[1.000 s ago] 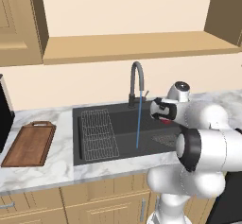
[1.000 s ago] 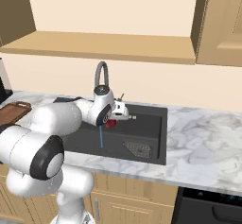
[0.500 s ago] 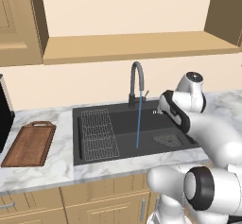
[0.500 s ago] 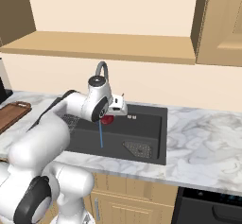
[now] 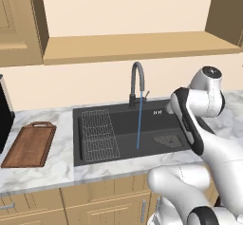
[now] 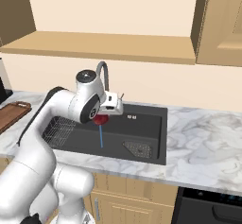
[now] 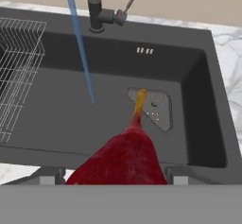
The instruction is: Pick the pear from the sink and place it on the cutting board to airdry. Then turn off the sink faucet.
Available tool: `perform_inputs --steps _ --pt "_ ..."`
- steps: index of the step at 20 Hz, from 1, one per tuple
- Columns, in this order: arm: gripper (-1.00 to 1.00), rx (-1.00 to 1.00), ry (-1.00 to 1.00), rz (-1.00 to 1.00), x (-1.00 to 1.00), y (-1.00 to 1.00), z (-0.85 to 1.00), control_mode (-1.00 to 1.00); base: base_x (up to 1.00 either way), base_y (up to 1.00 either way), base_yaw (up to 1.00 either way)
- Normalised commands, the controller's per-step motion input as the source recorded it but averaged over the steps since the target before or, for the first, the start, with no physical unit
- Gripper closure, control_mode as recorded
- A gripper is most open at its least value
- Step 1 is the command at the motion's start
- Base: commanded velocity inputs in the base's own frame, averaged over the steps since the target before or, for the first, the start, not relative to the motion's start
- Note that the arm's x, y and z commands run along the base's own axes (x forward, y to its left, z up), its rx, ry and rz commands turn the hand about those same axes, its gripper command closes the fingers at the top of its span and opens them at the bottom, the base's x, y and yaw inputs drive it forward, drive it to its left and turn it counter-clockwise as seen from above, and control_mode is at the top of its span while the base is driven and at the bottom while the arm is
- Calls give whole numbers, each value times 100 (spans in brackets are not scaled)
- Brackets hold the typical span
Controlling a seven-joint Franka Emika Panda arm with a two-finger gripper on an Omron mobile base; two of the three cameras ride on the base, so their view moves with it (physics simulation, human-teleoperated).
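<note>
The claw (image 6: 105, 116) grips the pear (image 7: 124, 158), holding it above the sink (image 5: 118, 148) to carry it clear. The cutting board (image 5: 29, 144) waits on the desk (image 5: 42, 174) to the left; the sink faucet (image 5: 136, 82) runs.

The white arm reached forward from the base, elbow bent high; its gripper (image 6: 100, 119) hung low, jaws closed on the pear (image 7: 121, 159).
</note>
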Motion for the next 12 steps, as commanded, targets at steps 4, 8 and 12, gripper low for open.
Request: perform_inputs --steps 4,8,12 --pt "100 0 -6 0 -62 33 43 -100 0 0 0" --pt "100 -2 -22 0 -60 47 25 -100 0 0 0" --pt "100 -5 -22 1 -54 62 2 -100 0 0 0"
